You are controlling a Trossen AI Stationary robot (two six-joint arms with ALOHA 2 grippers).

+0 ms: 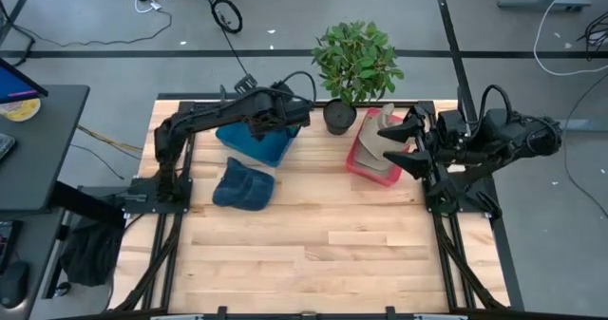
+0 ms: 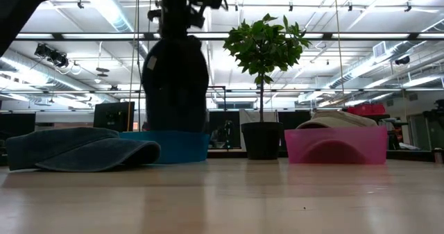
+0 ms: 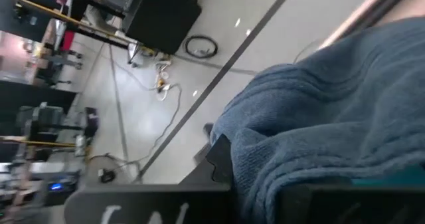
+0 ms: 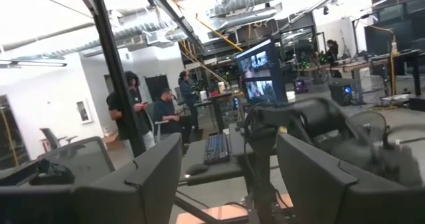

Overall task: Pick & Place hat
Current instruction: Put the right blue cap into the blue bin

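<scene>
Hat (image 1: 243, 186), dark blue and soft, lies flat; left end effector (image 1: 285, 121) clamps another blue hat (image 3: 332, 124)

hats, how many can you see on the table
3: a dark blue hat lying on the table; a blue one held by the left end effector above the teal bin; a beige one in the pink bin. More may be hidden inside the bins.

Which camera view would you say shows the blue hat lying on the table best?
The high view: the blue hat lies whole and unobstructed on the table. The low view shows it side-on; neither wrist view clearly shows it.
</scene>
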